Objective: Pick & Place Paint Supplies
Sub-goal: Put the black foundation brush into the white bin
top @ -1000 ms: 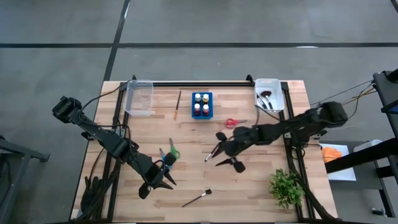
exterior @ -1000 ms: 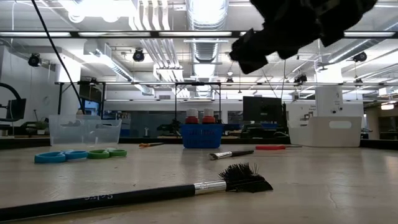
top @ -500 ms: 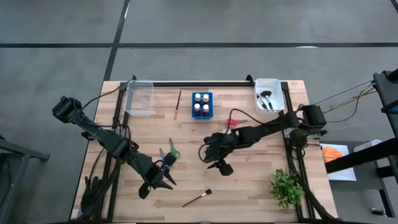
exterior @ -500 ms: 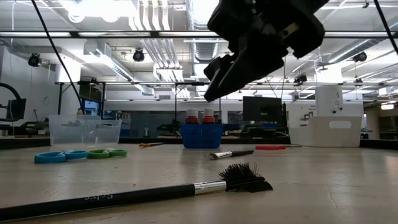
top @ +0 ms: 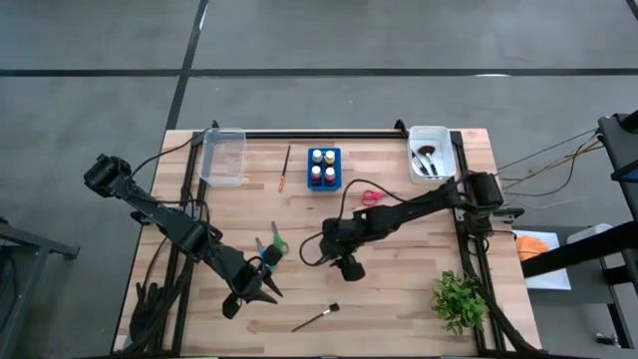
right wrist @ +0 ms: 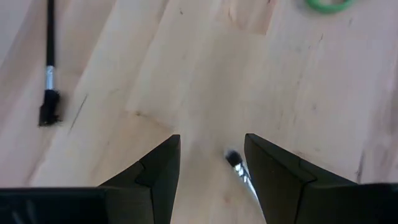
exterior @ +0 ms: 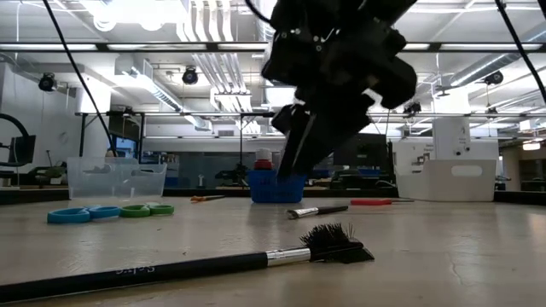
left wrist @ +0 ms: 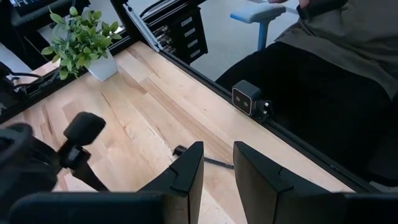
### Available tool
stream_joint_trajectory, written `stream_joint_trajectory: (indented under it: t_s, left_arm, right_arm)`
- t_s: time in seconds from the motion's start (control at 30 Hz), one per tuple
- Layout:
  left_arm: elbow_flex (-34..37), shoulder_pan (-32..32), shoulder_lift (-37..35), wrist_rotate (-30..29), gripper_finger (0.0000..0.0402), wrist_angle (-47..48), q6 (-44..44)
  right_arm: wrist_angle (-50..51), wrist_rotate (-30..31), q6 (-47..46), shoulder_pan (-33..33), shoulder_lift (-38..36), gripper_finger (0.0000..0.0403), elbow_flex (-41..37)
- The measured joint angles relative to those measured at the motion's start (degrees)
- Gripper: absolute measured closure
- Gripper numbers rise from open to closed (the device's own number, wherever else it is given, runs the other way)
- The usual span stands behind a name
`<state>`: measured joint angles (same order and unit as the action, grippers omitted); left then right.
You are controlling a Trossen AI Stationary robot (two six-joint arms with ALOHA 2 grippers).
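Look at the right gripper (top: 329, 242) first: hangs low over the middle of the counter (top: 419, 254), fingers (right wrist: 158, 168) apart with a middle-sized gap, holding nothing. Right under it, find the small brush (right wrist: 235, 160), lying flat, with its dark tip between the fingers but closer to one finger than the other. Might go wrong right here. Coming down off-centre like this could press one finger onto the brush and not around it. Could then roll or flick the thin brush away across the wood. Closing too high would pinch only air. Pushing down too hard would bump the finger tips on the counter. Grabbing just the tip could make the long handle droop and slip out on the way to a tub. Watch the fan brush (right wrist: 48, 62) too, off to one side of the gripper and well apart, so probably safe. Over by the green scissors (top: 278, 242), see the left gripper (left wrist: 217, 168) waiting, fingers a little apart, empty, near enough that a wide swing could knock into it.
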<state>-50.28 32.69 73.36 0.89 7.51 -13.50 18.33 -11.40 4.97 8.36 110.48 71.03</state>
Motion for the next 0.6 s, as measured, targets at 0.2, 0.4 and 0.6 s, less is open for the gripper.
stream_joint_trajectory:
  t_s: [0.2,0.4,0.6]
  left_arm:
    - [0.0,0.0,0.0,0.0,0.0307,0.0,0.0]
    - [0.0,0.0,0.0,0.0,0.0307,0.0,0.0]
    - [0.0,0.0,0.0,0.0,0.0307,0.0,0.0]
  right_arm:
    - [3.3,2.5,1.5,0.0,3.1,0.0225,2.5]
    - [5.0,2.6,2.5,0.0,4.8,0.0225,4.0]
    - [5.0,2.6,2.0,0.0,4.7,0.0225,3.5]
